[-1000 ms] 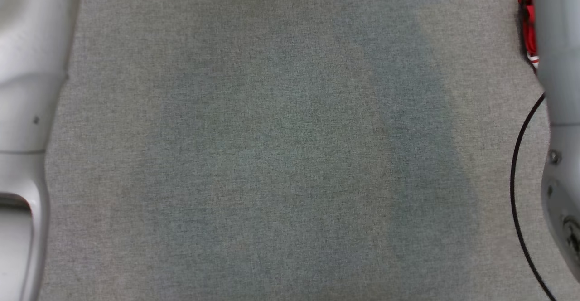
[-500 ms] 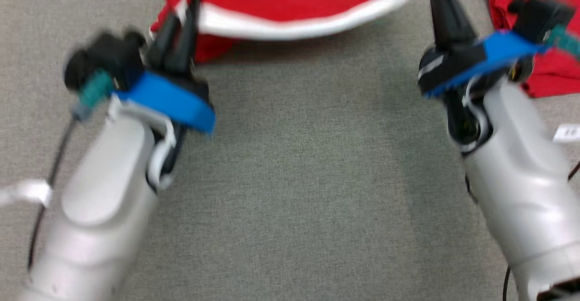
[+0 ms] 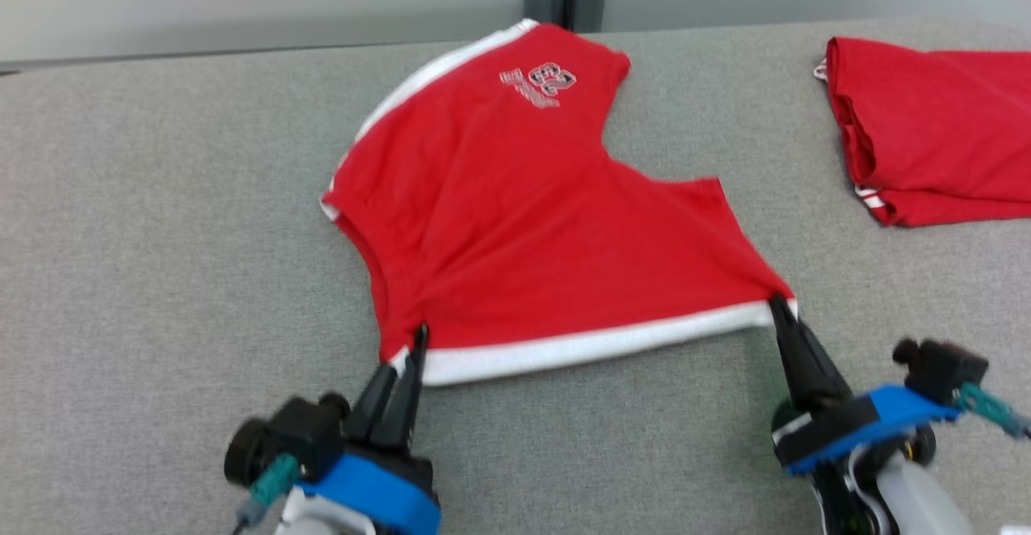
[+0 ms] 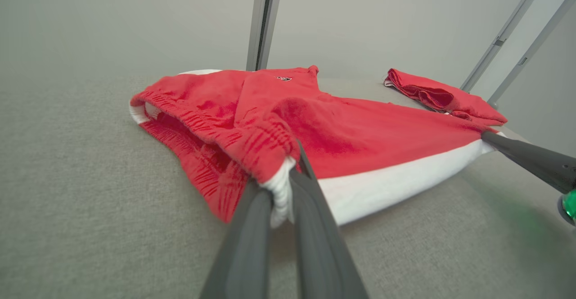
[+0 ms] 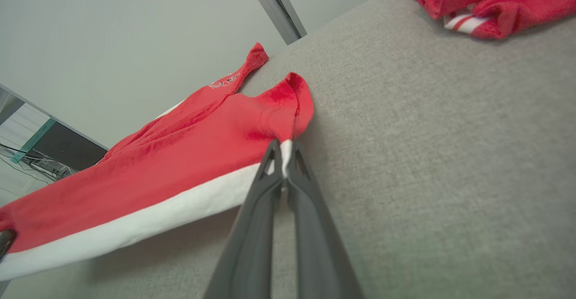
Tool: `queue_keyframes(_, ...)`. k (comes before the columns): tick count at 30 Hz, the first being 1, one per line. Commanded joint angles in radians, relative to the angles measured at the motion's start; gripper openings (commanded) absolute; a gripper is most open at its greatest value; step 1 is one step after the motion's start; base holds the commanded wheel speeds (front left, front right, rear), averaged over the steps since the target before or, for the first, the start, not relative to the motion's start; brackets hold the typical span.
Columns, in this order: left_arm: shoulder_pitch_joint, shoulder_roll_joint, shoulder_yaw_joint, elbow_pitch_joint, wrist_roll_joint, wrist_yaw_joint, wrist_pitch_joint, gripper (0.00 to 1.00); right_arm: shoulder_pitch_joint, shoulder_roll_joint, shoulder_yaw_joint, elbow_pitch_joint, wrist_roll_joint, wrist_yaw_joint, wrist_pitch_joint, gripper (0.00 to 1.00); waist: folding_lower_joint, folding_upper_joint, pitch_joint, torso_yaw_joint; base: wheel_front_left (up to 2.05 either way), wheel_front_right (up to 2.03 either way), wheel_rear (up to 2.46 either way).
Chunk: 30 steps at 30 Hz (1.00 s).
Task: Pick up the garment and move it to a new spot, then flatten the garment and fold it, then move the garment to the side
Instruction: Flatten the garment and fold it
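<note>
The garment (image 3: 523, 221), red with a white band (image 3: 580, 346) along its near edge, lies spread in the middle of the grey table (image 3: 161, 237). The band is raised a little off the surface between the 2 grippers. A second red garment (image 3: 926, 132) sits folded at the table's far right, well apart from the first. The left gripper (image 3: 419, 333) is closed tight on the band's left corner, with white cloth bunched between its fingers. The right gripper (image 3: 777, 303) is pinched on the band's right corner. A small grey-and-white print (image 3: 538, 82) marks the garment's far end.
</note>
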Motion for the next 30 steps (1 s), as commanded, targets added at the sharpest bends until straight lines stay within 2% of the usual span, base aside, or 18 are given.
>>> queue_keyframes(1,0.023,0.004,-0.003,-0.009,0.007,0.008,-0.004,0.0,0.042,-0.003,-0.012,-0.021,-0.001,0.0,0.007,0.0,0.0003,0.0,-0.014,-0.003,0.0,0.0,0.0)
queue_keyframes(8,0.159,0.015,-0.034,-0.077,0.013,0.015,-0.004,0.0,0.298,0.045,-0.12,-0.24,-0.055,0.001,0.103,0.0,0.0003,0.0,-0.057,0.012,0.0,0.0,0.0)
queue_keyframes(14,0.184,0.019,-0.043,-0.103,0.002,0.02,0.001,0.0,0.402,0.107,-0.211,-0.407,-0.125,0.001,0.218,0.0,0.0003,0.0,-0.069,0.018,0.0,0.0,0.0)
queue_keyframes(21,0.149,0.006,-0.039,-0.107,-0.007,0.013,0.001,0.0,0.337,0.141,-0.271,-0.473,-0.16,0.001,0.289,0.0,0.0003,0.0,-0.065,0.027,0.0,0.0,0.0)
queue_keyframes(30,0.045,-0.033,-0.034,-0.098,-0.004,-0.009,-0.002,0.0,0.098,0.132,-0.276,-0.406,-0.208,0.001,0.334,0.0,0.0003,0.0,-0.005,0.066,0.0,0.0,0.0)
